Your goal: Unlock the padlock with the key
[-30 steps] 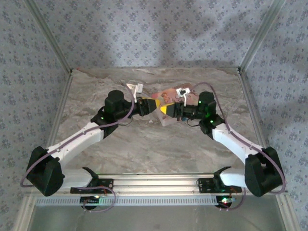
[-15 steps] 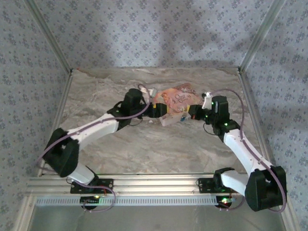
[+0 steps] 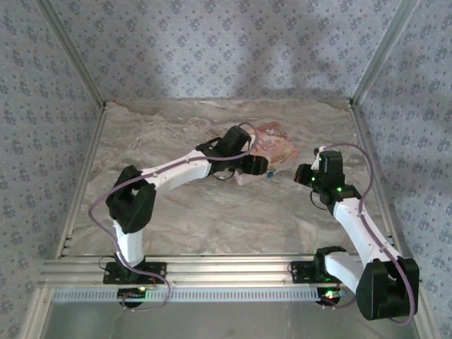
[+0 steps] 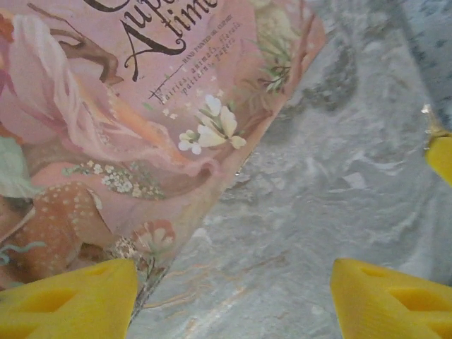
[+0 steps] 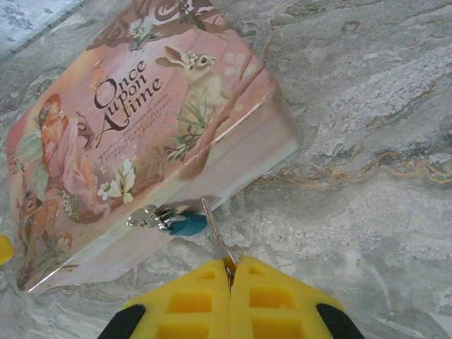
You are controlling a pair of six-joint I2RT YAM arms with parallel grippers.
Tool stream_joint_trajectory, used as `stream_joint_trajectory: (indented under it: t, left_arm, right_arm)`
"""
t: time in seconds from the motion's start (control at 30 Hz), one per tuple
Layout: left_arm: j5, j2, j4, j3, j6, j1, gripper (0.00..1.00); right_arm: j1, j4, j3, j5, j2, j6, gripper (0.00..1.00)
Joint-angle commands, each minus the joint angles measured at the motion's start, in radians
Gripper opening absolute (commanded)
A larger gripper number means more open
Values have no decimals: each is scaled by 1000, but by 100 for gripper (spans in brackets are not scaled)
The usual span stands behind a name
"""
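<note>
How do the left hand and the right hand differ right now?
The left hand is open and empty; the right hand is shut on the key. The left hand hovers over the box edge; the right hand faces the padlock. Both have yellow fingers.

The tiny blue padlock [image 5: 187, 224] (silvery part at its left) lies sideways against the pink box [image 5: 141, 120]; the thin key [image 5: 215, 239] slants just beside it.
</note>
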Motion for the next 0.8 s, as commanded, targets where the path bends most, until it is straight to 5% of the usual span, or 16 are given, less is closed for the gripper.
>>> stream_joint_trajectory:
  t: [0.0,0.6,0.77]
  left_arm:
    - [-111,44,-201,78,64,-26,73]
    - [-241,28,-338,45,110,28,76]
    - [-257,-5,-338,-8,120,108,77]
  right_arm:
    - [-9,-24,-14,28,-3,-8,0]
    - [-14,-17,-9,4,11,-20,0]
    - [-10,16,1,-129,32,-66,0]
